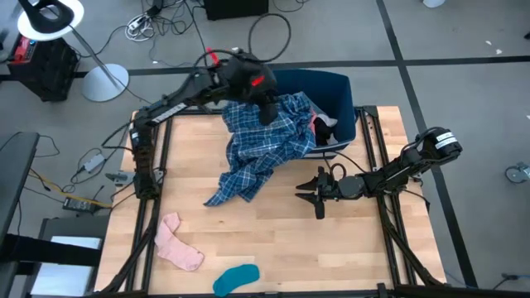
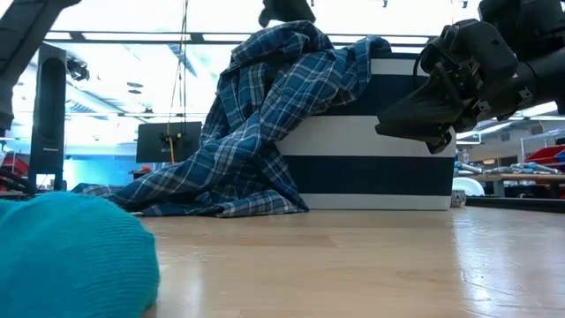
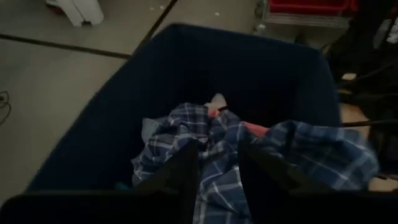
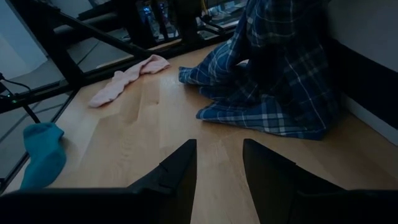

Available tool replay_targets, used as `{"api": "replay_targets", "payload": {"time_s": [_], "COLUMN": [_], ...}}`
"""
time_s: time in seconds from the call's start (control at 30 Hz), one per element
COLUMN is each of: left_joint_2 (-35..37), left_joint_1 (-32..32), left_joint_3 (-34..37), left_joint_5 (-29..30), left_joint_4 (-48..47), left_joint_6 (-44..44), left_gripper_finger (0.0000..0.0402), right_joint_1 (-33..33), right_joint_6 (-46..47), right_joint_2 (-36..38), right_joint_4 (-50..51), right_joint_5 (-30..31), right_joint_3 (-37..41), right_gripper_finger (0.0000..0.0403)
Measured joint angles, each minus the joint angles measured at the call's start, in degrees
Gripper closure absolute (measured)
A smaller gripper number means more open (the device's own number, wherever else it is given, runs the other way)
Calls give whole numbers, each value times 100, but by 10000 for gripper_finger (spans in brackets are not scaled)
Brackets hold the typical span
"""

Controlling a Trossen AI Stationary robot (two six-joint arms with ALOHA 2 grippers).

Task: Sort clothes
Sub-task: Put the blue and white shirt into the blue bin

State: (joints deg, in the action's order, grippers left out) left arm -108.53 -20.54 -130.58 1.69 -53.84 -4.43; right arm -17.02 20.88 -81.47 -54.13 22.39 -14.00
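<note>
— From above, where's the plaid shirt (image 1: pixel 263 147)?
— Spilling from the bin (image 1: pixel 339 91) onto the table (image 1: pixel 348 240); the left gripper (image 1: pixel 267 112) is above it.
— At its wrist?
— Fingers (image 3: pixel 186 171) part open over plaid.
— The right gripper (image 4: pixel 219 163)?
— Spread, empty, above bare wood; pink sock (image 4: pixel 124 78), teal sock (image 4: pixel 42 152) well apart.

Plaid shirt (image 1: pixel 263 147) covers most of the bin's (image 1: pixel 341 89) contents; only white, pink and black scraps (image 1: pixel 325 128) peek out, unidentifiable. Teal sock (image 2: pixel 71 256) is blurred, cut off in low view. Left pincer (image 3: pixel 217 165) grip unclear.
</note>
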Motion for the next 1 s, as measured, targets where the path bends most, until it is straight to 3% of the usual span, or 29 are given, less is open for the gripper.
{"api": "replay_targets", "payload": {"time_s": [0.23,0.4,0.63,1.0], "left_joint_2": [462,983,2359,4697], "left_joint_1": [428,745,1181,2205], "left_joint_3": [58,842,3069,6638], "left_joint_5": [718,1008,1182,2059], "left_joint_4": [-273,-85,1052,2340], "left_joint_6": [-14,-4,327,1427], "left_gripper_finger": [284,284,284,284], "right_joint_1": [-46,-142,-175,-175], "right_joint_6": [59,68,67,66], "right_joint_2": [0,0,0,0], "right_joint_4": [13,17,24,24], "right_joint_5": [-1,-1,-4,-3], "right_joint_3": [0,0,0,0], "right_gripper_finger": [270,270,270,270]}}
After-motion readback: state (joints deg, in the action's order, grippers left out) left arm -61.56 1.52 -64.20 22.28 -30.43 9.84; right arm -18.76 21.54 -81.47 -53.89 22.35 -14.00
